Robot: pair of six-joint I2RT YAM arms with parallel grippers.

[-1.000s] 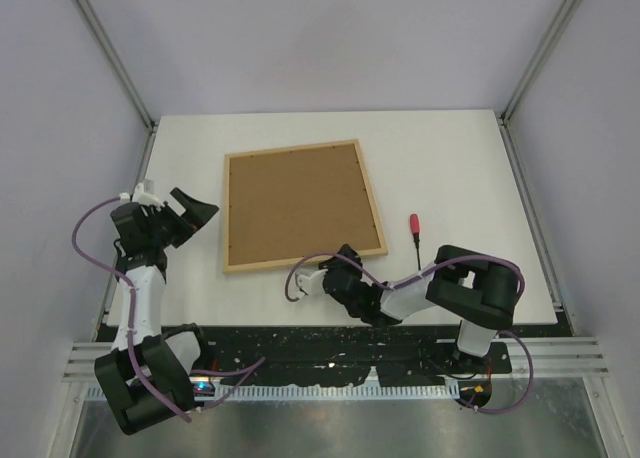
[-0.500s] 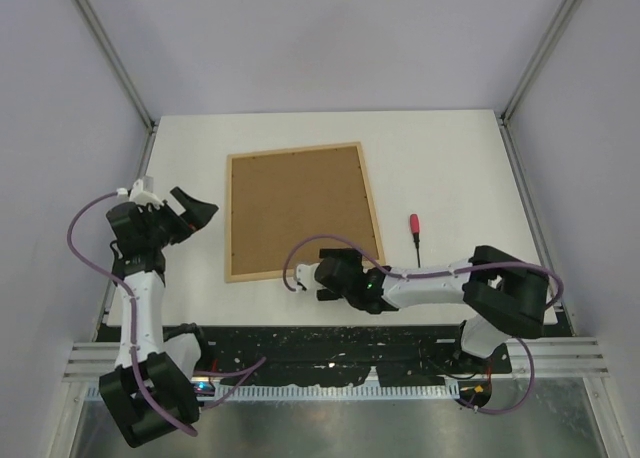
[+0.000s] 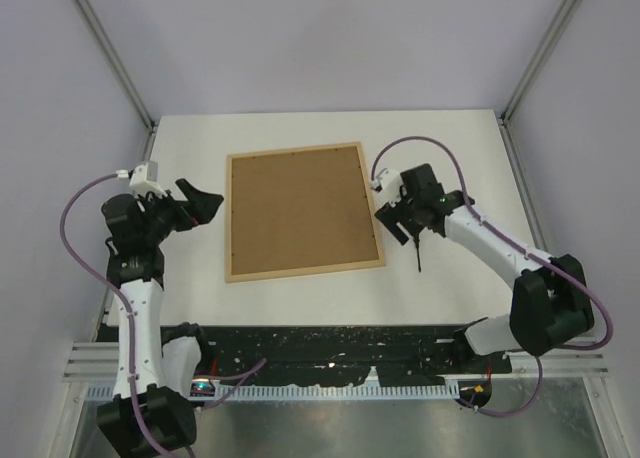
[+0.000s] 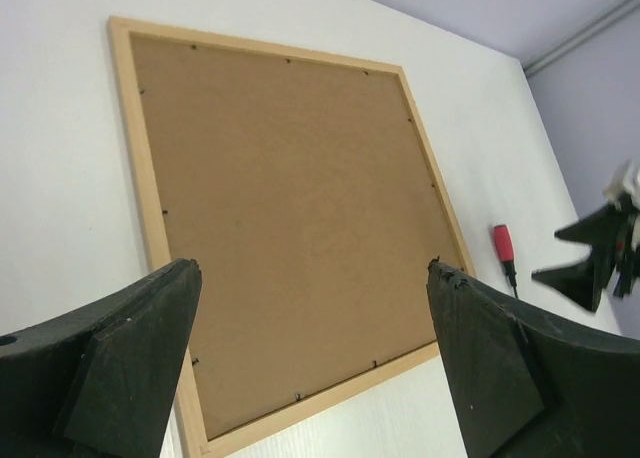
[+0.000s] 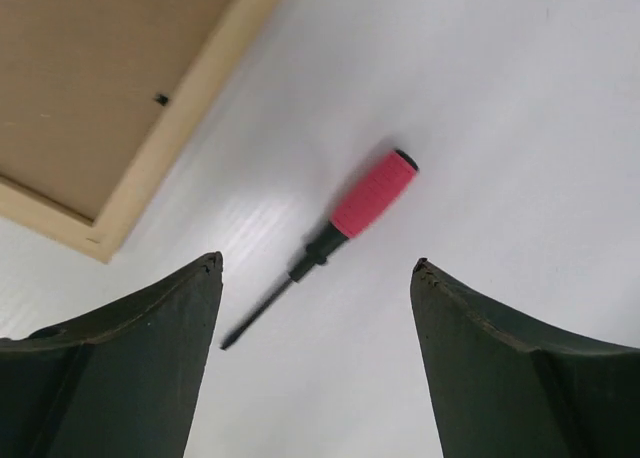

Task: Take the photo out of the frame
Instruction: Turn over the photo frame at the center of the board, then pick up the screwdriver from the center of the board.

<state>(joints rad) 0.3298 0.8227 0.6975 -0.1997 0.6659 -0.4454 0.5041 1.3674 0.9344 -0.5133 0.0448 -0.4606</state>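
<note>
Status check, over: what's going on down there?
Left end effector open, empty. Right end effector open above screwdriver. Frame face-down, backing on; photo hidden.

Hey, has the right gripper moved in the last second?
Yes. The right gripper has swung from the near edge of the frame to beside its right edge, above the screwdriver.

A small red-handled screwdriver (image 5: 314,254) lying on a white table (image 3: 440,148) inside a pale-walled enclosure.

The screwdriver lies flat on the right half of the table, with bare white surface all around it. It has a red grip, a short black collar and a thin dark shaft, with the tip pointing toward the near edge. Plain lilac-grey walls (image 3: 330,38) stand behind and at both sides. Slanted metal posts (image 3: 113,53) rise at the far corners. A black strip (image 3: 330,338) runs along the near edge.
</note>
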